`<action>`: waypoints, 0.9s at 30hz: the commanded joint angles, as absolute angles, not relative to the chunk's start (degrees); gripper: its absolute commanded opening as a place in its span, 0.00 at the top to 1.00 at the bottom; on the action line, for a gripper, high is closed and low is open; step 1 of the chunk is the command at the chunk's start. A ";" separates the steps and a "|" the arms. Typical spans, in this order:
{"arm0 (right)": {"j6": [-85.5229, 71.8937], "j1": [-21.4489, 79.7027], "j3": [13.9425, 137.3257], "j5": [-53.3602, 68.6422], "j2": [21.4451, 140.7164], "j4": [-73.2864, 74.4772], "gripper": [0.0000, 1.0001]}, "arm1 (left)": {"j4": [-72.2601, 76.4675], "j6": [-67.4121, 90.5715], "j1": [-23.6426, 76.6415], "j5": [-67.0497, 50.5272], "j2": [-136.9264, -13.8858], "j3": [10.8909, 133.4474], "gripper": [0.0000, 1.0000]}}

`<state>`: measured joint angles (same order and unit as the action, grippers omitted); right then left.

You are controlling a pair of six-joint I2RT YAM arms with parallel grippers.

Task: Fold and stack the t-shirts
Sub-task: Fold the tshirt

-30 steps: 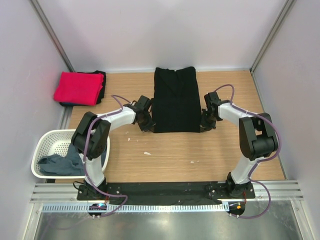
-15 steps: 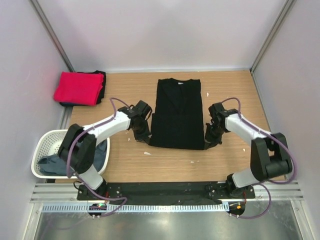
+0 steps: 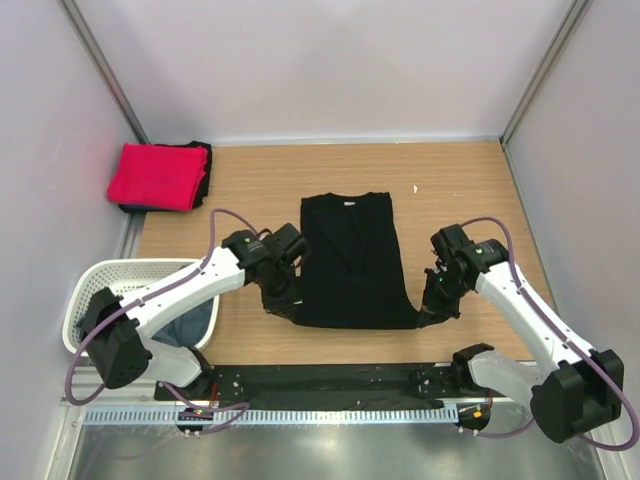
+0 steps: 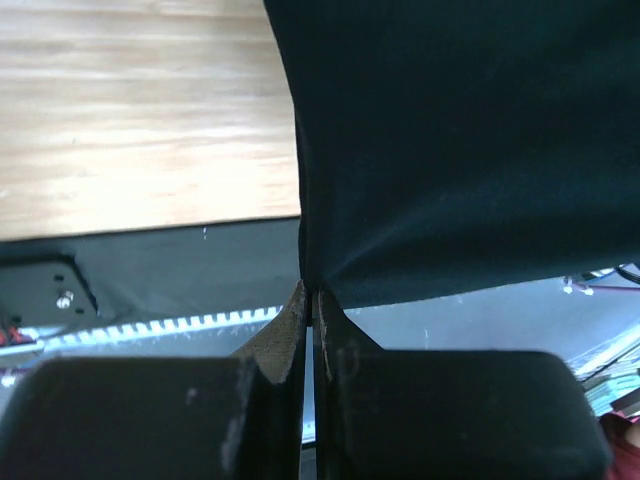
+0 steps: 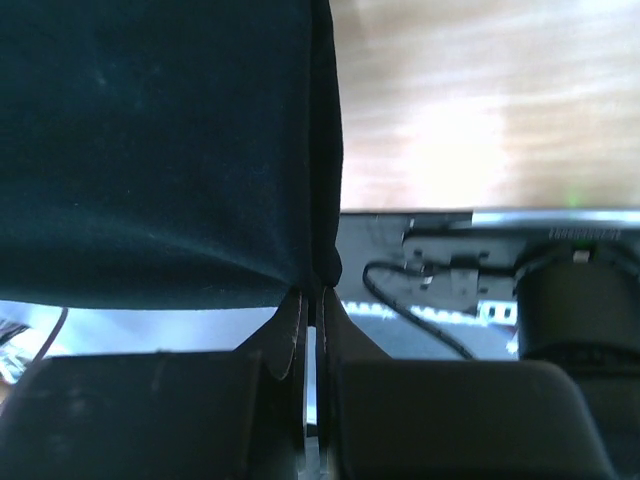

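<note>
While I hold the black t-shirt [image 3: 350,262]: a fold is in hand, I judge; stacking is not yet done.
Left gripper [image 4: 310,300]: pinched shut on its near hem corner, lower centre-left.
Right gripper [image 5: 312,300]: pinched on the other corner, lower centre-right.
The black t-shirt: neck end flat mid-frame, hem raised.
Next move: carry both corners evenly toward the neck, keeping the hem taut.

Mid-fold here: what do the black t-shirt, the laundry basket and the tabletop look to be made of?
The black t-shirt looks like soft matte knit cloth, perhaps cotton: it drapes and puckers, no sheen. The laundry basket looks like white moulded plastic: rigid lattice walls, smooth rim. The tabletop is light wood or wood-look laminate: grain streaks, slight glare.
</note>
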<state>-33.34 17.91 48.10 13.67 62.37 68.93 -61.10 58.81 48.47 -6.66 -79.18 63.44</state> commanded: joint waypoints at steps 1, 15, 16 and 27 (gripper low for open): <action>-36.12 18.11 50.35 13.36 59.59 76.37 0.99 | -72.58 61.26 48.52 -2.21 -76.56 67.49 1.00; -29.54 17.49 79.53 0.27 78.21 74.45 0.99 | -76.03 52.04 42.63 10.81 -85.42 88.76 1.00; -29.18 17.23 80.85 0.26 79.01 74.18 0.99 | -75.50 51.60 41.15 10.90 -85.78 89.29 1.00; -30.41 15.56 85.96 -6.59 82.09 66.10 0.99 | -70.58 48.08 37.18 12.39 -89.91 94.65 1.00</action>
<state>-31.35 17.08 83.22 0.30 81.82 68.51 -68.82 51.24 38.81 7.55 -89.34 92.42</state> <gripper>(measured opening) 0.044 0.007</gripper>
